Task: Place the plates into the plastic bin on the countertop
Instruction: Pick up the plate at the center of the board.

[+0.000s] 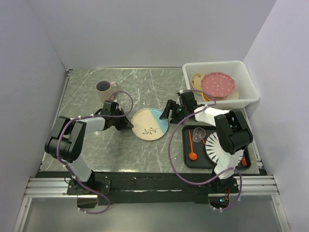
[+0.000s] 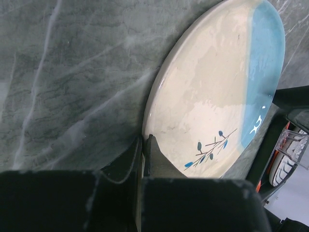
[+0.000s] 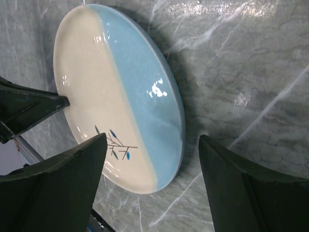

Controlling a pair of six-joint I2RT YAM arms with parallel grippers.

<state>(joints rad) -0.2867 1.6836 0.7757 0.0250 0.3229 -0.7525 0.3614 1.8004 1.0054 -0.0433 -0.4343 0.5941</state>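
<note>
A cream-and-blue plate (image 1: 150, 123) (image 2: 217, 92) (image 3: 120, 92) with a small branch motif lies on the countertop (image 1: 145, 87) between my two arms. My left gripper (image 1: 130, 125) (image 2: 144, 141) is shut, and its tips pinch the plate's cream left rim. My right gripper (image 1: 169, 115) (image 3: 153, 139) is open over the plate's blue right rim, with one finger above the plate and the other above the stone. The plastic bin (image 1: 251, 92) stands at the back right. It holds a pink dotted plate (image 1: 218, 84) on top of others and a small cream one (image 1: 197, 79).
A mug (image 1: 105, 88) stands at the back left of the countertop. A black tray (image 1: 188, 162) at the right front holds a white plate with black stripes (image 1: 219, 147), a clear glass (image 1: 198, 133) and an orange spoon (image 1: 192, 152).
</note>
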